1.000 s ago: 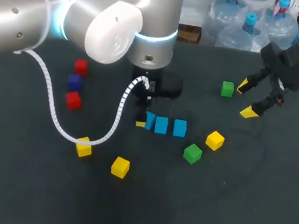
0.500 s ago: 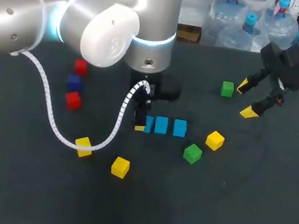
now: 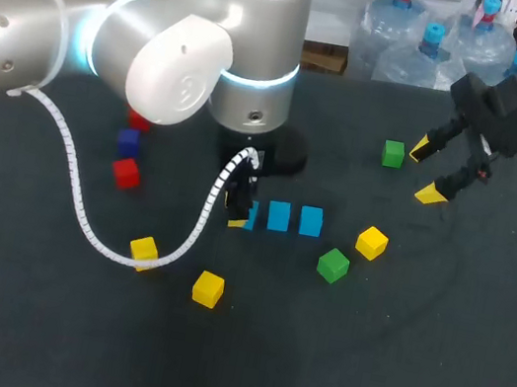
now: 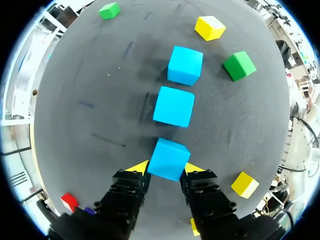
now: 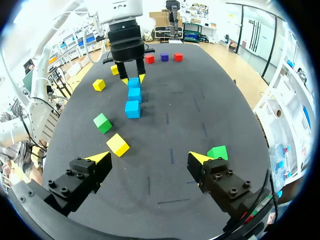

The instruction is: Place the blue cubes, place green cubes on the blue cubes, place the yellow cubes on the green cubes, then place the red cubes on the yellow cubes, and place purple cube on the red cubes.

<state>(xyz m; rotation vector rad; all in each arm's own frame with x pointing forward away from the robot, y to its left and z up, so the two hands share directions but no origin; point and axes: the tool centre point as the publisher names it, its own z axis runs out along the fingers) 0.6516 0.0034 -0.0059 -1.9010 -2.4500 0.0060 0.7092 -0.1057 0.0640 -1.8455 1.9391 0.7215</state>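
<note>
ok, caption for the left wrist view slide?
Left tool grips the nearest blue cube, in line with the middle blue cube and the far blue cube.

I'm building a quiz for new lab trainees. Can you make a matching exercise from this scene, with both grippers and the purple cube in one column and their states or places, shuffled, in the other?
Column one:
1. left gripper
2. right gripper
3. purple cube

Column two:
A. between two red cubes
B. shut on a blue cube
C. open, holding nothing

Pairs: 1-B, 2-C, 3-A.
</note>
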